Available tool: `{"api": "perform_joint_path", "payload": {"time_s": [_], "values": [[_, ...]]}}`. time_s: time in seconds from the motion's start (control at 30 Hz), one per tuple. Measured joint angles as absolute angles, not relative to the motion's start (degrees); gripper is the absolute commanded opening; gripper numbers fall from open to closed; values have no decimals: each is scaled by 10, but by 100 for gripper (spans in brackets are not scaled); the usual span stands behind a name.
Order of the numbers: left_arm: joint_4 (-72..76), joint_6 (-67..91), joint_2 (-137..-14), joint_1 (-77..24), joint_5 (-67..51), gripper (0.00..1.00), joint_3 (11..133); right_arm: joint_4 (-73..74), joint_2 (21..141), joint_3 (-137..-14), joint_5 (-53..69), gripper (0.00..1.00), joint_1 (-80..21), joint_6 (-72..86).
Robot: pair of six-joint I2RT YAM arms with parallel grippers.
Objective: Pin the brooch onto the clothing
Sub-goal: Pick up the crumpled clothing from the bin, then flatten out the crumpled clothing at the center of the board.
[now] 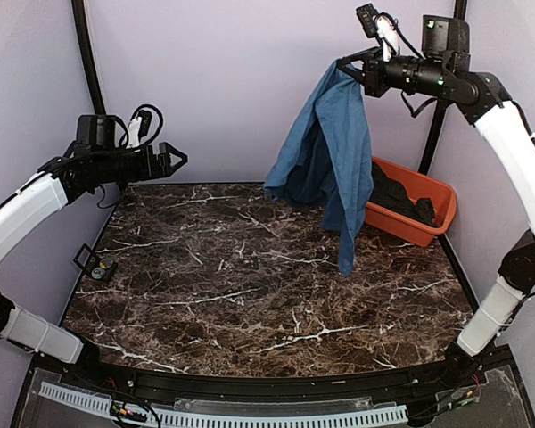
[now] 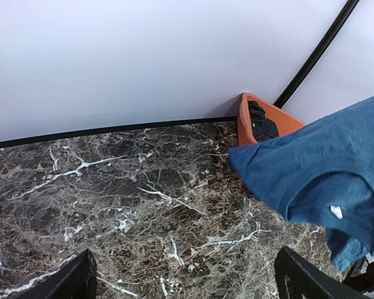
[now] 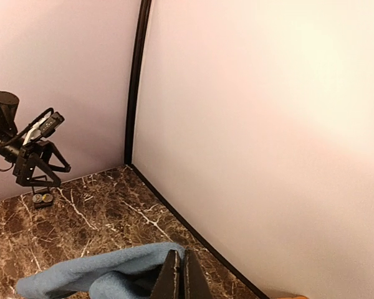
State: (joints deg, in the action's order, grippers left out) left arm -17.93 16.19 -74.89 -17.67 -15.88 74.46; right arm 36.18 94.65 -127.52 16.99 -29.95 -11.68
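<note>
Seen from above, the right fingers [image 1: 349, 65] are pinched shut on the clothing [image 1: 325, 156], a blue T-shirt, holding it high near the back wall so that it hangs in loose folds, its lowest tip dangling over the marble-patterned bench [image 1: 250, 294] just left of an orange tub [image 1: 432, 189] that holds a dark garment [image 1: 401, 201]; the left fingers [image 1: 171, 157] are spread wide and empty above the bench's far left, well apart from the shirt, while a small dark object [image 1: 98, 264] lies at the bench's left edge. From the left wrist, that arm's own fingers sit far apart at the bottom corners with nothing between them, the clothing hanging at right, partly in front of the tub. From the right wrist, that arm's own fingers are pressed together on a fold of the blue fabric, with the left arm raised across the bench
</note>
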Motion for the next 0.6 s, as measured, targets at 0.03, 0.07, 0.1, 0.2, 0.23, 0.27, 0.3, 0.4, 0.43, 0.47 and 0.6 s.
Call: {"api": "perform_joint_path", "payload": {"time_s": [0.03, 0.07, 0.1, 0.2, 0.23, 0.27, 0.3, 0.4, 0.43, 0.47, 0.6], "values": [[-168, 162, -745, -179, -165, 99, 738, 357, 938, -1259, 181, 0, -300, -116], [-159, 163, -742, -179, -171, 99, 731, 352, 929, -1238, 188, 0, -300, -114], [-151, 164, -739, -180, -178, 99, 722, 347, 921, -1216, 195, 0, -300, -112], [-108, 172, -734, -193, -206, 99, 682, 330, 903, -1136, 215, 0, -300, -100], [-97, 172, -734, -202, -214, 99, 671, 327, 903, -1114, 222, 0, -300, -95], [-83, 171, -735, -220, -219, 99, 657, 325, 903, -1096, 227, 0, -300, -90], [-69, 168, -737, -241, -223, 99, 645, 324, 904, -1080, 230, 0, -300, -85], [-36, 132, -757, -327, -209, 99, 632, 326, 906, -1056, 232, 0, -300, -74], [-24, 114, -769, -359, -195, 99, 635, 326, 906, -1054, 230, 0, -300, -70], [-13, 89, -784, -396, -177, 99, 640, 324, 906, -1054, 226, 0, -300, -67], [16, -23, -871, -530, -51, 99, 685, 310, 906, -1050, 206, 0, -300, -58]]}}
